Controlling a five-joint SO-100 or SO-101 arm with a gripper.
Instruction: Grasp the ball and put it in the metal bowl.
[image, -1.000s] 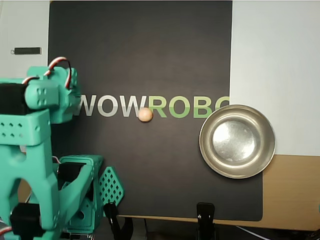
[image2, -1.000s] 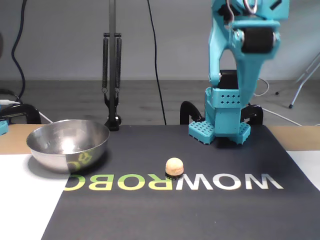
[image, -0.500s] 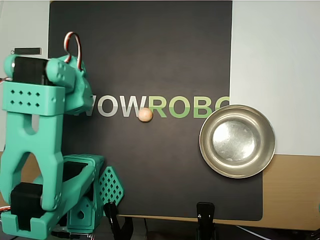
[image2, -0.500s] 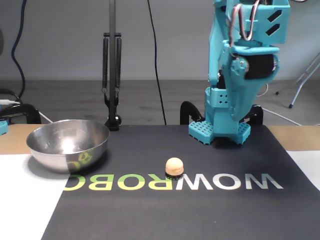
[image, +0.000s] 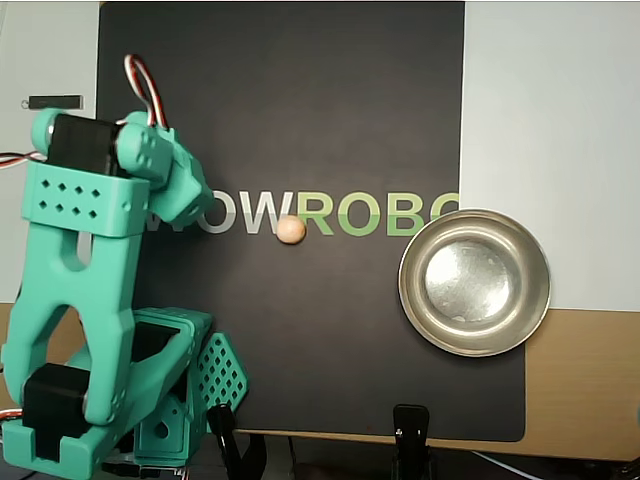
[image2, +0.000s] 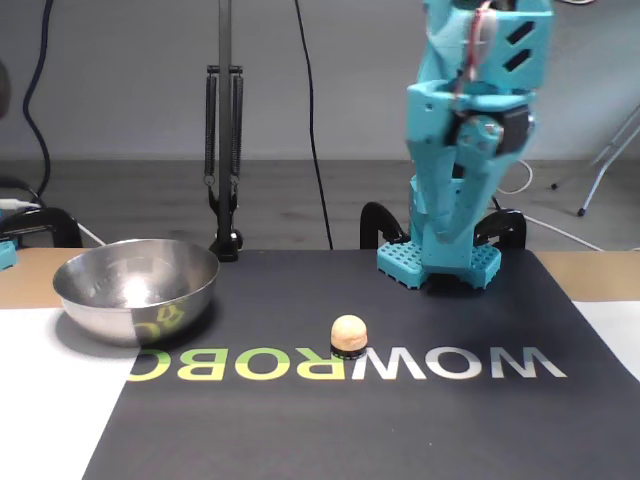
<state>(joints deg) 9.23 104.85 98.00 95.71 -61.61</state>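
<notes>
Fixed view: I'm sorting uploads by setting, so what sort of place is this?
Probably a hobby or lab robotics bench: a teal 3D-printed arm stands on a black WOWROBO-printed mat, with a clamped stand and loose cables behind.

Open black mat is lying all around the ball, nothing is crowding it, and bare mat is separating it from the metal bowl standing well apart.
</notes>
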